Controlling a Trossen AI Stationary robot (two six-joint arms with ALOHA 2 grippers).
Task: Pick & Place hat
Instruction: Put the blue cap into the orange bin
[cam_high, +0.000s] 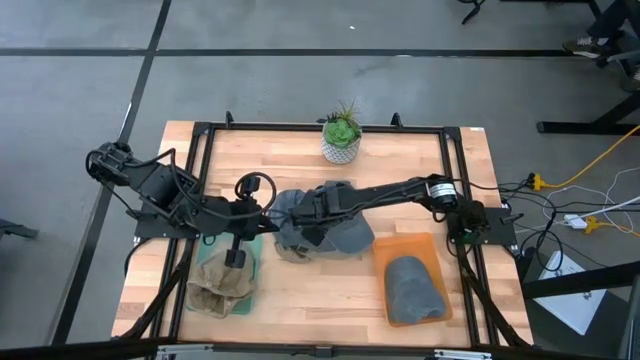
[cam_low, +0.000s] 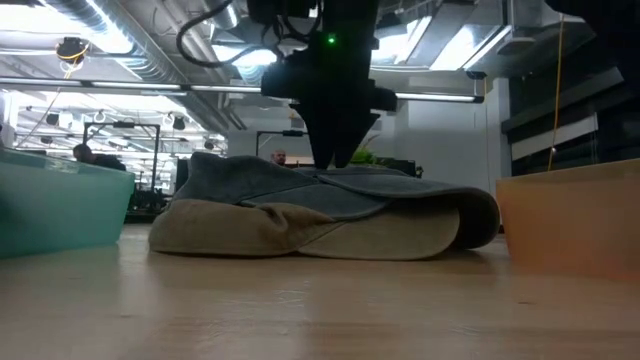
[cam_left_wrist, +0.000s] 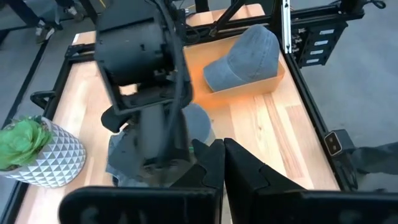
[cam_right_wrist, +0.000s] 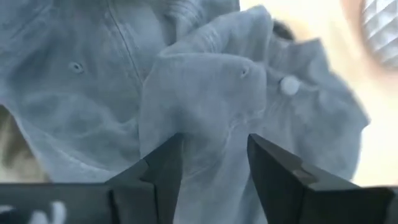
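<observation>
A pile of hats (cam_high: 325, 232) lies in the middle of the table, with a grey cap (cam_low: 330, 185) on top of a tan one (cam_low: 250, 228). My right gripper (cam_high: 305, 215) is down on the pile. In the right wrist view it (cam_right_wrist: 214, 162) is open over a raised bunch of the grey cap's crown. My left gripper (cam_high: 268, 208) hovers shut and empty just left of the pile; it also shows in the left wrist view (cam_left_wrist: 222, 168). A tan hat (cam_high: 220, 282) lies in the teal tray (cam_high: 258, 246), and a grey cap (cam_high: 415, 288) lies in the orange tray (cam_high: 385, 250). My right gripper has a raised fold of the grey cap's crown (cam_right_wrist: 214, 118) between its two open fingers, coming from above and pointing down. The button on top of the cap (cam_right_wrist: 289, 85) lies just beside the fold. The cap still rests on the tan hat and the table.
A potted plant (cam_high: 342, 135) stands at the far edge behind the pile. The teal tray (cam_low: 60, 210) is at the near left and the orange tray (cam_low: 570, 220) at the near right. A black frame runs around the table.
</observation>
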